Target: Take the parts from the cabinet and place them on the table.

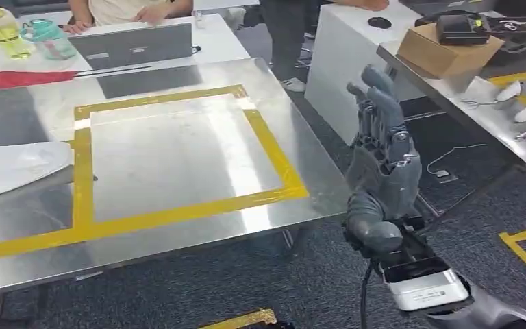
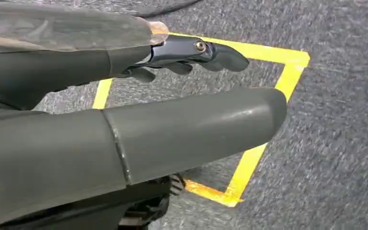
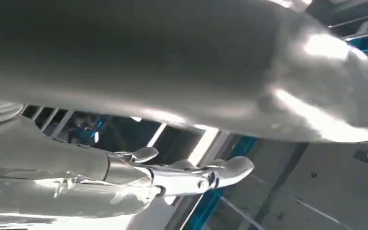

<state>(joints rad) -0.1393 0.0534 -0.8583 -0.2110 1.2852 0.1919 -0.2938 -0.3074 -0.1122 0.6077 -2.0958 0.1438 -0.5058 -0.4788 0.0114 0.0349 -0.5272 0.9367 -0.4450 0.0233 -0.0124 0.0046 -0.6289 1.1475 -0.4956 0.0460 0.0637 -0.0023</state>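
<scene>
A steel table (image 1: 178,226) with a yellow tape rectangle (image 1: 274,154) stands in front of me. A white curved part (image 1: 15,168) lies on the table at its left edge, just outside the tape. My right hand (image 1: 380,161) is raised beside the table's right edge, fingers pointing up and apart, holding nothing. In the right wrist view its fingers (image 3: 220,172) are stretched out and bare. My left hand (image 2: 139,120) hangs over the grey carpet with its fingers (image 2: 211,52) extended and nothing in them.
A white desk (image 1: 178,27) behind the table carries a laptop (image 1: 133,44), bottles (image 1: 3,31) and a red item (image 1: 24,77); a person sits there. To the right stands a bench (image 1: 493,123) with a cardboard box (image 1: 445,51). Yellow tape (image 2: 254,158) marks the floor.
</scene>
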